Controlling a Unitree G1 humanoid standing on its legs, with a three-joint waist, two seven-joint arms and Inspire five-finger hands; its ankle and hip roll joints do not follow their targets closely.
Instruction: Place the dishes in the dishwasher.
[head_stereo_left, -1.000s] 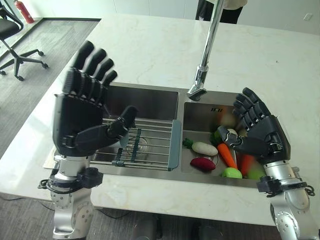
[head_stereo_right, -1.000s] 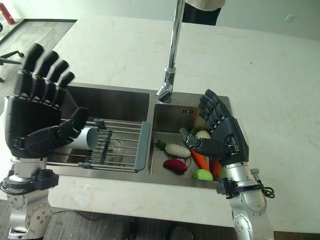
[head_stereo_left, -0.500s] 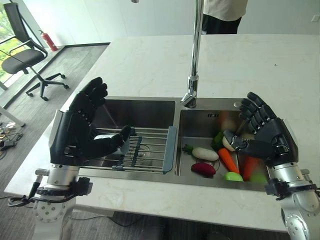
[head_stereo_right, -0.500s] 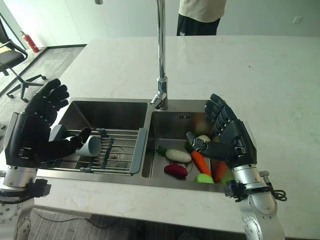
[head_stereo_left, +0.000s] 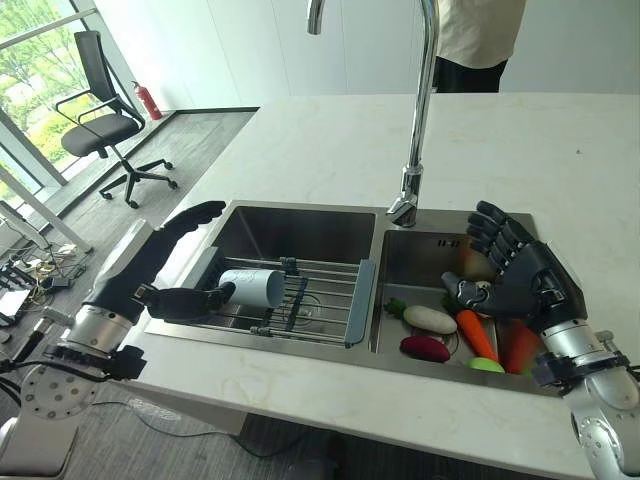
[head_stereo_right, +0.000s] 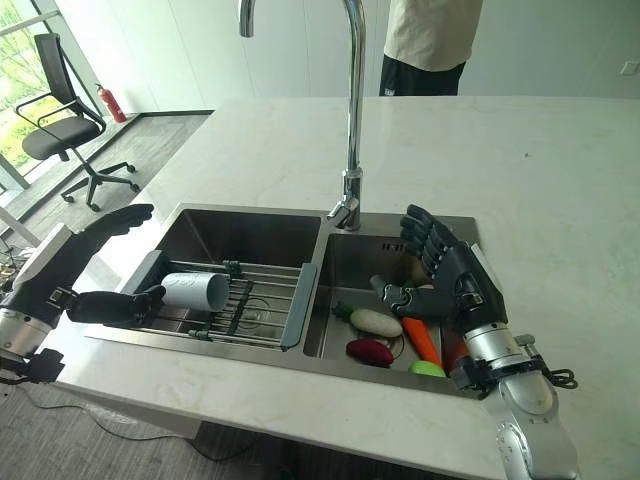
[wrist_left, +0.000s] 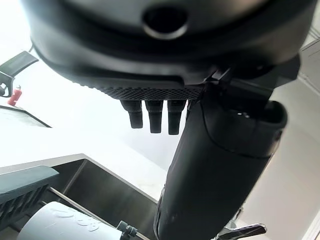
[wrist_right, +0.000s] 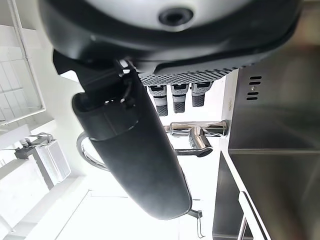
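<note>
A white cup (head_stereo_left: 252, 287) lies on its side on a wire rack (head_stereo_left: 310, 300) across the left basin of the steel sink (head_stereo_left: 300, 215). My left hand (head_stereo_left: 140, 268) hovers open at the sink's left rim, fingers stretched out. Its thumb (head_stereo_left: 195, 297) points at the cup's near end, and I cannot tell whether it touches. The left wrist view shows the cup (wrist_left: 55, 225) past the thumb (wrist_left: 215, 165). My right hand (head_stereo_left: 520, 285) is open above the right basin and holds nothing.
Toy vegetables lie in the right basin: a white radish (head_stereo_left: 430, 319), a dark red beet (head_stereo_left: 425, 348), a carrot (head_stereo_left: 478, 333). A tall faucet (head_stereo_left: 418, 120) rises between the basins. A person (head_stereo_left: 480, 40) stands beyond the counter. An office chair (head_stereo_left: 105, 130) stands far left.
The camera has lifted and the whole view shifted. My left hand has dropped from upright in front of the rack to the sink's left rim, uncovering the cup. The right hand has barely moved.
</note>
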